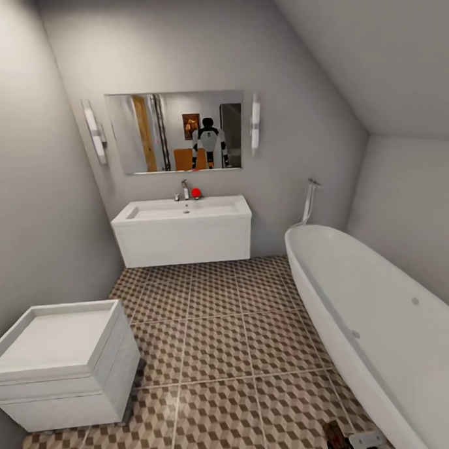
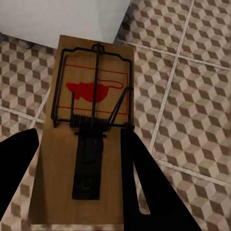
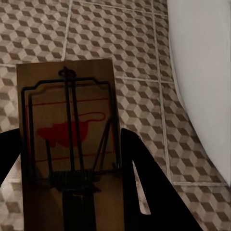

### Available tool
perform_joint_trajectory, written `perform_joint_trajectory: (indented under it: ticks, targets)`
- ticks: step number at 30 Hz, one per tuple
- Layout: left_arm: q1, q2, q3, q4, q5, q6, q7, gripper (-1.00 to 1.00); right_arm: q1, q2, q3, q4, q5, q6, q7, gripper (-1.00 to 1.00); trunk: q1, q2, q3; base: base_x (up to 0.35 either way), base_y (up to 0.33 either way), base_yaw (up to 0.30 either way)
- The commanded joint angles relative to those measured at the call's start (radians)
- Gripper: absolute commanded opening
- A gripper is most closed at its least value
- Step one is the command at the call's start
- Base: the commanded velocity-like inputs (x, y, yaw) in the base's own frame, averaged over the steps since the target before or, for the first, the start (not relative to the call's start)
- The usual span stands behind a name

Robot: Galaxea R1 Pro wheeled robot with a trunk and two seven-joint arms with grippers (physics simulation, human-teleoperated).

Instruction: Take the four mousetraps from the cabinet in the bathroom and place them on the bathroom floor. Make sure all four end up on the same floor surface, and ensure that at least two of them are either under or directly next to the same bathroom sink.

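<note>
I'm standing in the bathroom with a trap in each arm, and the job in hand is the carry-in: getting these two down near the sink. In the left wrist picture the left claw point(image 2: 79, 183) is clamped on a mousetrap point(image 2: 84, 130) — its tan board runs up the middle of the frame between the two dark fingers point(image 2: 144, 183), the wire spring and red mouse print facing the camera, with the bathroom floor point(image 2: 192, 96) beneath and a white cabinet corner point(image 2: 62, 17) at the upper left. The right wrist picture shows the same arrangement: the right claw point(image 3: 70, 192) closed on a second mousetrap point(image 3: 67, 139), darker in shadow, cube-pattern tile below and the white bathtub wall point(image 3: 202, 72) along the right edge.

In the head picture the bathroom sink point(image 1: 182, 209) sits upper centre, its white vanity point(image 1: 183, 239) hung on the far wall under a mirror point(image 1: 175, 132), with the chrome faucet point(image 1: 184, 189) and a small red object point(image 1: 196, 193) behind the basin. The tub point(image 1: 366, 323) fills the lower right; a low white storage unit point(image 1: 61, 362) is at the lower left. Open tile lies between me and the vanity.

My reading: two traps are in transit, none on this floor that I can see. Next I'd roll forward toward the vanity, lower both arms close to the tile beneath or just beside it, and only then release — dropping from height risks a trap flipping or skidding away from the sink.
</note>
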Motion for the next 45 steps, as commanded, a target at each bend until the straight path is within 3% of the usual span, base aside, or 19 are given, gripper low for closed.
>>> perform_joint_trajectory:
  ticks: [1, 20, 45]
  targets:
    - [-0.001, 0.0, -0.006, 0.003, 0.01, -0.002, -0.008, -1.0, -0.002, 0.001, 0.009, 0.003, -0.009, -0.005, 0.002, -1.0, 0.001, -0.001, -0.002, 0.326, 0.0, 0.0]
    - [-0.001, -0.003, -0.006, 0.003, 0.01, -0.002, -0.008, -1.0, -0.002, 0.001, 0.009, 0.003, -0.008, -0.004, 0.006, -1.0, 0.001, -0.001, -0.002, 0.326, -0.003, 0.047]
    - [-0.001, -0.006, -0.007, 0.003, 0.01, -0.002, -0.006, -1.0, -0.002, 0.001, 0.009, 0.003, -0.007, -0.004, 0.007, -1.0, 0.001, -0.001, -0.002, 0.326, -0.092, 0.018]
